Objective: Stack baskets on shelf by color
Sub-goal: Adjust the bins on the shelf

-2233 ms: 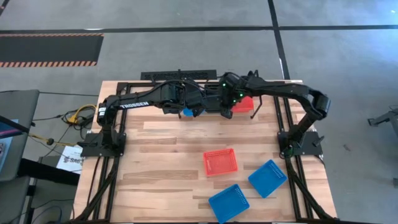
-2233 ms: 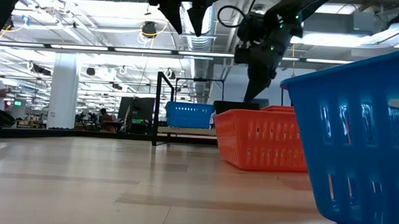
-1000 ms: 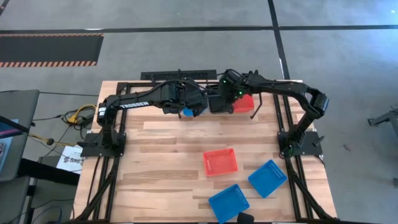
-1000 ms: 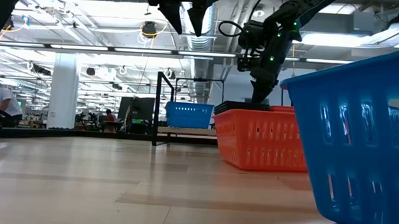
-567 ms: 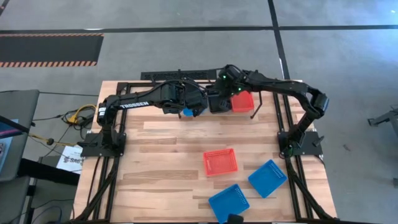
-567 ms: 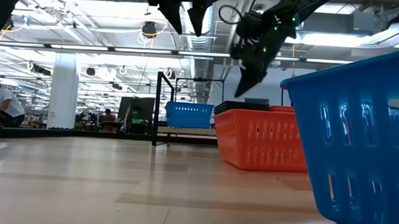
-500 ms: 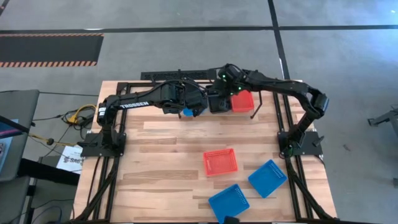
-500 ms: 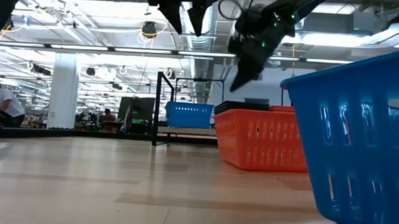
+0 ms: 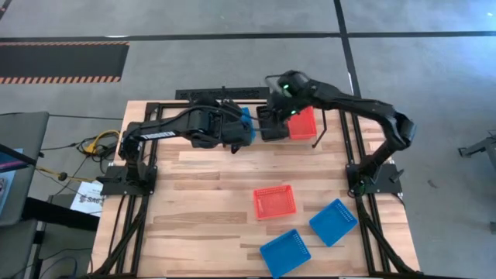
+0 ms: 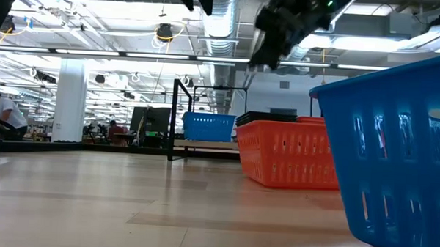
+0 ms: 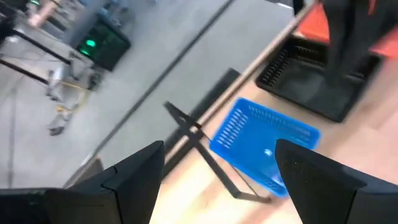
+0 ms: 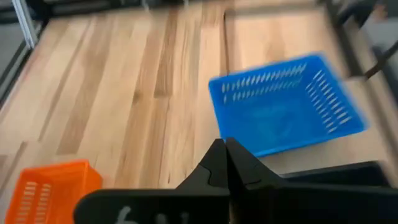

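Note:
On the shelf (image 10: 197, 143) at the table's far edge stand a blue basket (image 9: 246, 118), black baskets (image 9: 271, 129) and a red basket (image 9: 303, 124), side by side. My left gripper (image 11: 217, 186) hangs open above the blue basket (image 11: 264, 146), a little to its left. Over the black baskets (image 10: 268, 118) my right gripper (image 10: 271, 37) is raised and tilted, shut on nothing. A red basket (image 9: 275, 201) and two blue ones (image 9: 333, 222) (image 9: 284, 252) lie on the tabletop, near right.
The shelf's black rod frame (image 11: 186, 130) stands upright beside the blue basket. Bare planks (image 9: 201, 194) fill the table's left and middle. In the low view the tabletop's red basket (image 10: 285, 151) and a blue one (image 10: 395, 144) stand close to the camera.
My right gripper has risen off the black baskets and tipped from pointing down to a slant, staying shut. My left gripper has risen and still hangs over the blue basket. No basket has moved.

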Robot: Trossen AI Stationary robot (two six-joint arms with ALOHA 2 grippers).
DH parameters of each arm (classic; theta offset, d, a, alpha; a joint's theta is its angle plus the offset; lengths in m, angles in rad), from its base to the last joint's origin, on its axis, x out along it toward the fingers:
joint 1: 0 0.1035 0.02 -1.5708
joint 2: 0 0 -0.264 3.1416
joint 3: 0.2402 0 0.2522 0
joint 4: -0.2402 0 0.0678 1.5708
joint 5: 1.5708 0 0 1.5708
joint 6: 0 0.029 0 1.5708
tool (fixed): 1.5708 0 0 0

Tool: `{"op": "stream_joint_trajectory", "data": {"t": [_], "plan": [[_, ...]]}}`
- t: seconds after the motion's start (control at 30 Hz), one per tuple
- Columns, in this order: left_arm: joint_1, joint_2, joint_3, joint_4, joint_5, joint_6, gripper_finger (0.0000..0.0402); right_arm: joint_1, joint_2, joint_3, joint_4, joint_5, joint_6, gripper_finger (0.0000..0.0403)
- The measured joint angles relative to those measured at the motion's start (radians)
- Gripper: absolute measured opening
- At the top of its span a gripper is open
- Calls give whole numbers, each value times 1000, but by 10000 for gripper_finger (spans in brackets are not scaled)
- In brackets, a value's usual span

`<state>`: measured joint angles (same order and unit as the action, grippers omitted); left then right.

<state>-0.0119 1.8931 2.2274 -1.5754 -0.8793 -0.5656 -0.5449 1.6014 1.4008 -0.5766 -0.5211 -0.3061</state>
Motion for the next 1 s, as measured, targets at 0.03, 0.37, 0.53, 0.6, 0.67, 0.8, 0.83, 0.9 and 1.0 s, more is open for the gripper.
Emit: {"op": "stream_joint_trajectory", "data": {"t": [0.03, 0.37, 0.53, 0.6, 0.67, 0.8, 0.83, 0.9, 1.0], "plan": [[0, 0, -8, 8, 25, 10, 293, -7, -32, 0, -1, 0, 0, 1], [7, 25, -137, 50, 236, 76, 293, -77, -475, 1, -72, 138, 2, 1], [-3, 25, -265, 135, 251, 75, 262, -97, -662, 2, -86, 186, 43, 1], [-5, 23, -318, 194, 276, 76, 227, -101, -716, 2, -93, 187, 67, 1], [-5, 27, -356, 230, 316, 76, 177, -99, -760, 2, -110, 187, 83, 1], [-5, 25, -402, 312, 403, 104, 54, -97, -813, 2, -152, 187, 104, 1], [-5, 25, -407, 326, 418, 113, 28, -97, -822, 2, -167, 187, 109, 1], [-5, 25, -412, 356, 430, 116, 13, -98, -832, 1, -189, 188, 119, 1], [-5, 25, -414, 362, 430, 129, 9, -98, -844, 1, -215, 193, 123, 1]]}}
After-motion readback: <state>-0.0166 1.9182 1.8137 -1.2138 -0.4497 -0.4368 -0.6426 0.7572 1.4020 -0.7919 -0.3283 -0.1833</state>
